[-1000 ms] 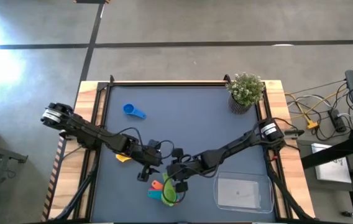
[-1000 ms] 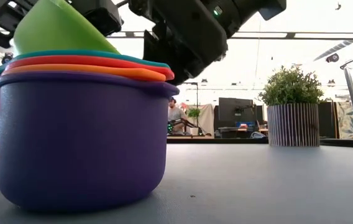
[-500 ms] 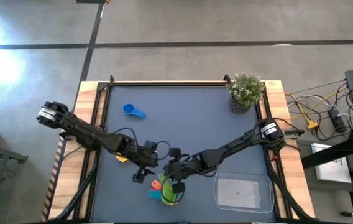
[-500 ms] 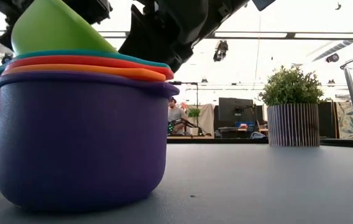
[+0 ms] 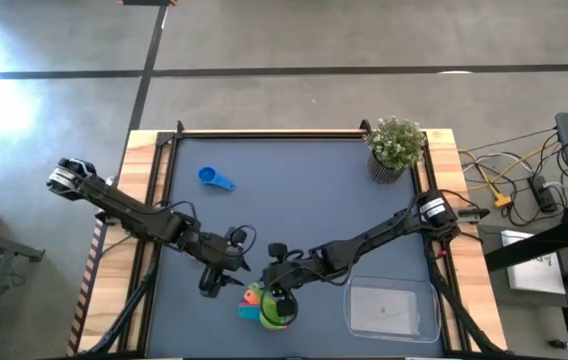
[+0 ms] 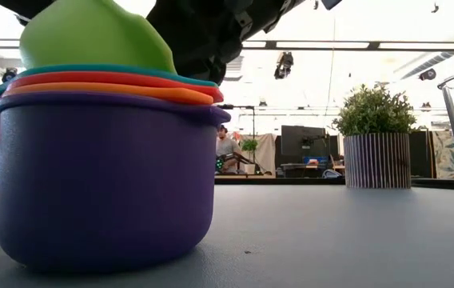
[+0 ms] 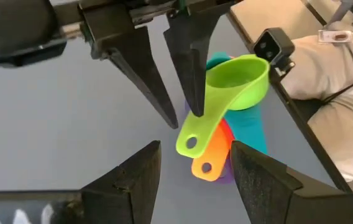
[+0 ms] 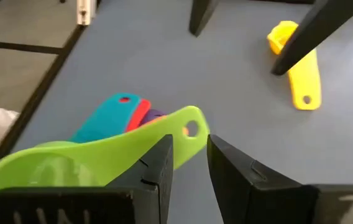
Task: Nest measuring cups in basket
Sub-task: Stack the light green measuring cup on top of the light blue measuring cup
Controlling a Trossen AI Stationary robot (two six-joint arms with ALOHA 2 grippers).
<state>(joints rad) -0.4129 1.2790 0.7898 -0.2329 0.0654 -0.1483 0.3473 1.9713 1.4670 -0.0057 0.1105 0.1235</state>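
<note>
Right gripper (image 5: 280, 293) poised directly over the nested stack near the table's front edge, fingers parted, one fingertip (image 7: 194, 111) touching the handle of the green cup (image 7: 238, 78) without clamping it. Left gripper (image 5: 232, 283) just beside the stack on the left arm's side, fingers also spread wide and holding nothing. Green cup perched on top of the stack and tilted, not seated flat: bowl resting inside the teal cup (image 8: 105, 115), which sits in turn over the red, the orange cup (image 7: 207, 163) and the purple cup (image 6: 103, 184) at the bottom. Long axis of the green cup running from the bowl under the right gripper out toward the left gripper, handle fanned alongside the other handles. Probably a matter of pressing the bowl level, with the right arm plainly the nearer and already above it. Basket (image 5: 350, 310) off to the right arm's side of the stack, near but apart from it, no cup inside. Yellow cup (image 8: 294, 68) lying loose on the mat beyond the left gripper, blue cup (image 5: 216, 179) well apart toward the far left corner; both not yet nested, so likely somewhat past the middle of the job.
</note>
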